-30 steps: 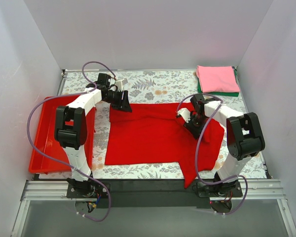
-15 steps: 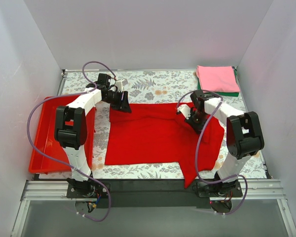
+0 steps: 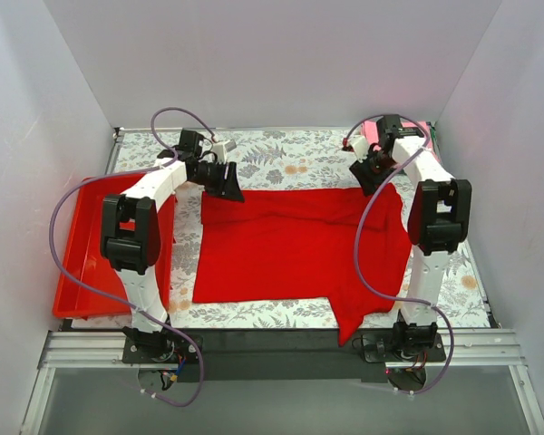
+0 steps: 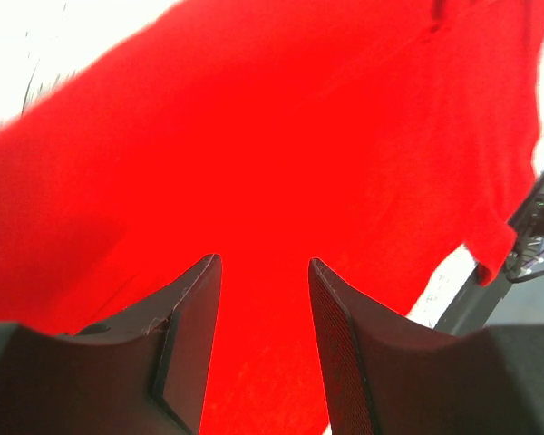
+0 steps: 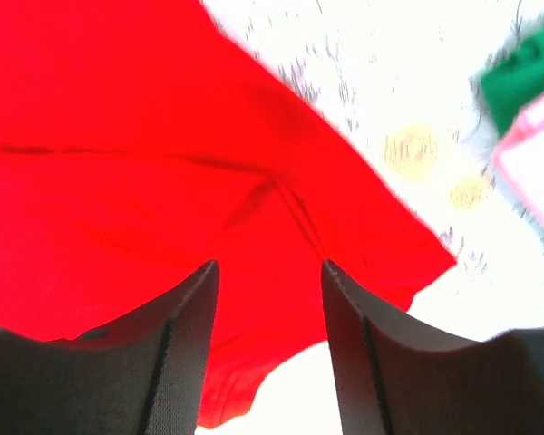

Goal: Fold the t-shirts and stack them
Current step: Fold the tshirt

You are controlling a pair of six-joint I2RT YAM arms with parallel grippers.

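A bright red t-shirt (image 3: pixel 290 249) lies spread on the patterned table, one sleeve hanging over the near edge. My left gripper (image 3: pixel 228 186) is open just above the shirt's far left corner; in the left wrist view (image 4: pixel 263 272) red cloth (image 4: pixel 281 136) fills the space under its jaws. My right gripper (image 3: pixel 367 177) is open over the shirt's far right corner (image 5: pixel 254 181), holding nothing (image 5: pixel 267 272). The folded pink t-shirt (image 3: pixel 426 127) sits on the dark green one at the far right, mostly hidden by my right arm. Both show in the right wrist view: pink (image 5: pixel 539 154), green (image 5: pixel 526 77).
A rigid red plastic tray (image 3: pixel 82 263) lies along the left side under my left arm. White walls close in the table on three sides. Purple cables loop from both arms.
My right gripper has moved from the shirt's middle right up to its far right corner, and the cloth there now lies flatter. My left gripper has hardly moved.
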